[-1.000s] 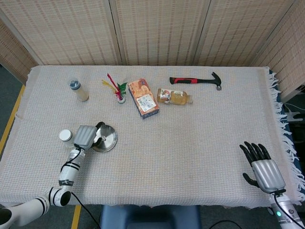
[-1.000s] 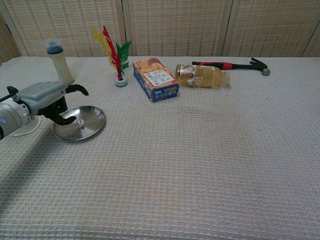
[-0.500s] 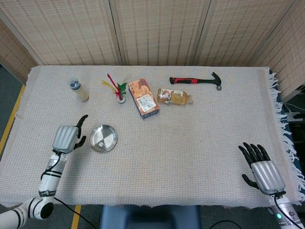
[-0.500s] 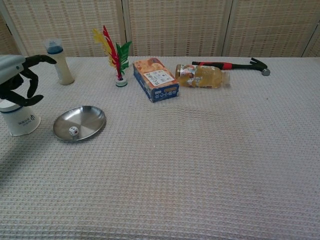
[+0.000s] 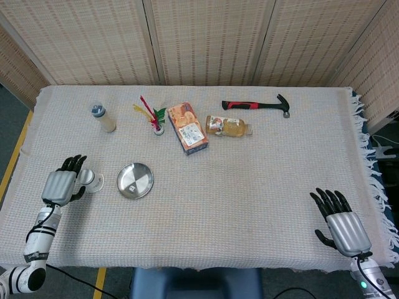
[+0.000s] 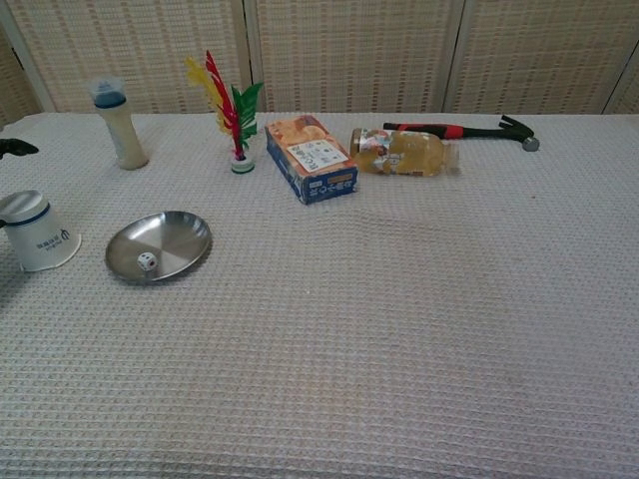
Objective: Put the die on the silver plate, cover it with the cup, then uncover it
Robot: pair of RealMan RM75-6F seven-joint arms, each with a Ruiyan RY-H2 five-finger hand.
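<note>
The silver plate (image 5: 135, 180) (image 6: 160, 244) lies near the table's left side with the small white die (image 5: 133, 185) (image 6: 146, 261) resting in it. The white cup (image 5: 91, 180) (image 6: 38, 232) stands upside down just left of the plate. My left hand (image 5: 61, 184) hovers left of the cup, fingers spread and holding nothing; in the chest view only a fingertip (image 6: 14, 148) shows at the left edge. My right hand (image 5: 340, 219) hovers open near the front right corner, far from everything.
Along the back stand a small bottle (image 5: 103, 118), a feathered shuttlecock (image 5: 154, 117), an orange box (image 5: 188, 128), a lying jar (image 5: 229, 126) and a hammer (image 5: 257, 105). The table's fringed right edge (image 5: 376, 168) is close to my right hand.
My left hand left the die on the plate and drew back leftward, past the cup. The cup, partly hidden before, now shows more. The right hand has barely moved.
</note>
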